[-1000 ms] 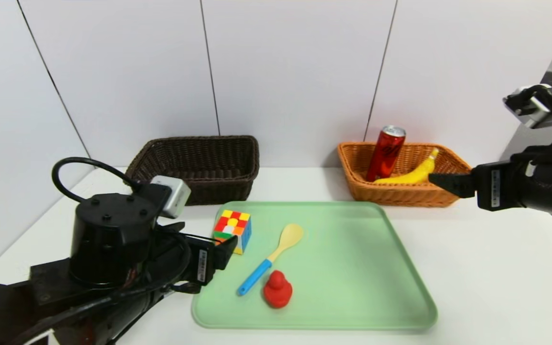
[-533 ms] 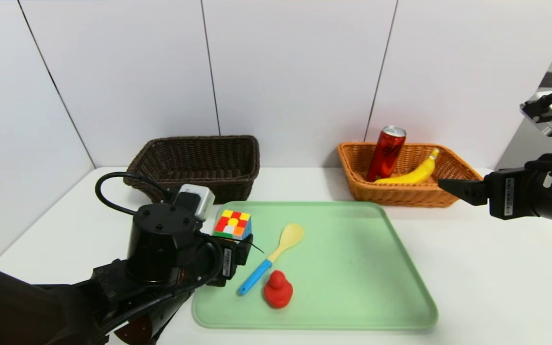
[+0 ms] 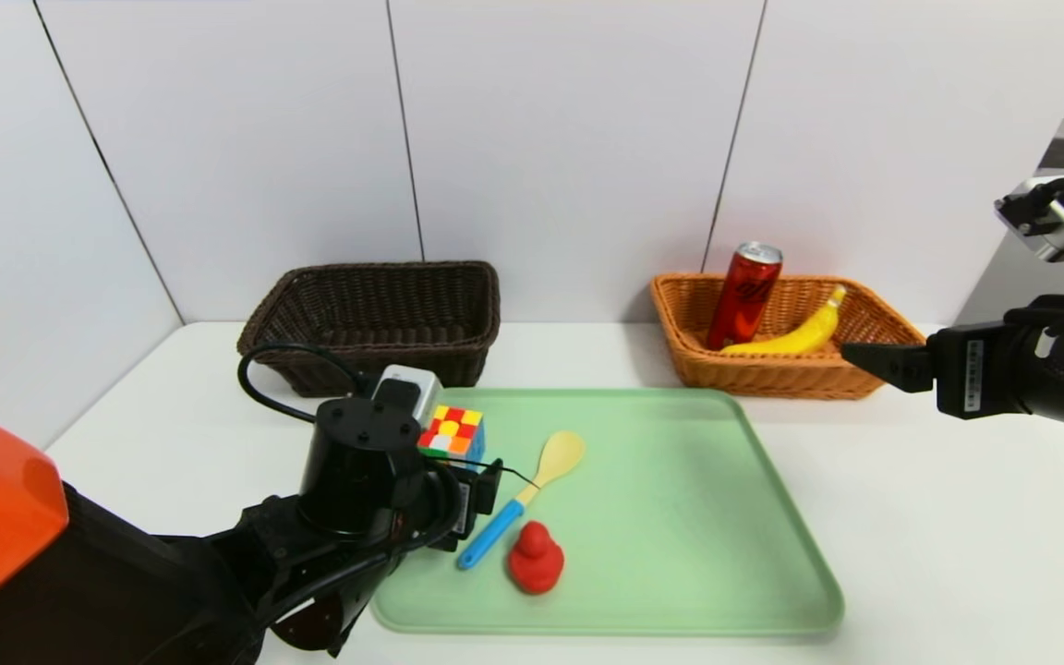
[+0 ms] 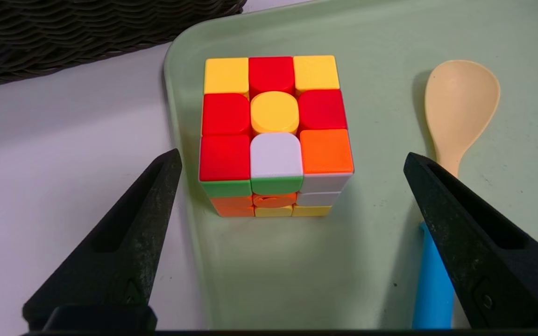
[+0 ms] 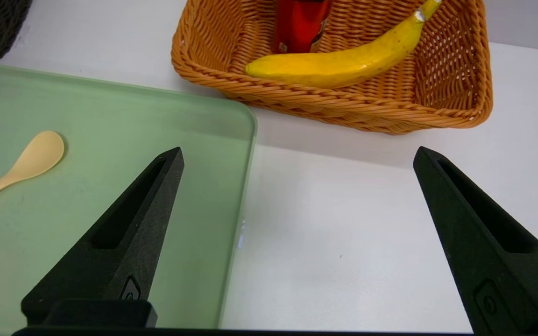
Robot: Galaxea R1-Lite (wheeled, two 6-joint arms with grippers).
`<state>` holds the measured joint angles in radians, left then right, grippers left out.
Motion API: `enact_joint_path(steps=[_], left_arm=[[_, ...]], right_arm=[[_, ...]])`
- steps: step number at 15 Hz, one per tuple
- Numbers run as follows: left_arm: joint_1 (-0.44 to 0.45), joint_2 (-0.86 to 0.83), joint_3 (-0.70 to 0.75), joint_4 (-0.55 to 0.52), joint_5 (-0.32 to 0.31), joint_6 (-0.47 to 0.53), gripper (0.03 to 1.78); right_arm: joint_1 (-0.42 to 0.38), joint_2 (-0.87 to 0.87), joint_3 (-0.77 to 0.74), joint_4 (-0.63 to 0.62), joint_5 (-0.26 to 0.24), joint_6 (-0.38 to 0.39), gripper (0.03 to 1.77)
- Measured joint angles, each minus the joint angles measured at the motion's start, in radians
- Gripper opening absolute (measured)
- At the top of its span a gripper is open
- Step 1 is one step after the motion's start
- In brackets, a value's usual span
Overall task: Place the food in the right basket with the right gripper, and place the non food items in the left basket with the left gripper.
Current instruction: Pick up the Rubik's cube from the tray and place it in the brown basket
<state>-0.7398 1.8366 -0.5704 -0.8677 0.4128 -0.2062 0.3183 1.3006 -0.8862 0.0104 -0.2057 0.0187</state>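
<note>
While head view hides left fingers [image 4: 143,224], wrist view shows them open, cube [image 4: 276,135] between.

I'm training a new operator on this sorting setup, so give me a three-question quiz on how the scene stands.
1. True or false: the left gripper is closed on the puzzle cube.

2. Which item lies in the orange-tan basket beside the red can?
a) the spoon
b) the banana
c) the rubber duck

3. Fill in the blank: the spoon has a pale yellow bowl and a ____ handle.

Key: 1 false, the gripper is open over the cube; 2 b; 3 blue.
</note>
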Motion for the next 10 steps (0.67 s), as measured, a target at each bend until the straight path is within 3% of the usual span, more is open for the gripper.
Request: enact_joint_path(steps=[10], left_arm=[[0.013,0.063,-0.062,0.0,0.0,0.031,1.69]], right_arm=[[0.0,0.002,0.003,0.001,0.011,0.0,1.69]])
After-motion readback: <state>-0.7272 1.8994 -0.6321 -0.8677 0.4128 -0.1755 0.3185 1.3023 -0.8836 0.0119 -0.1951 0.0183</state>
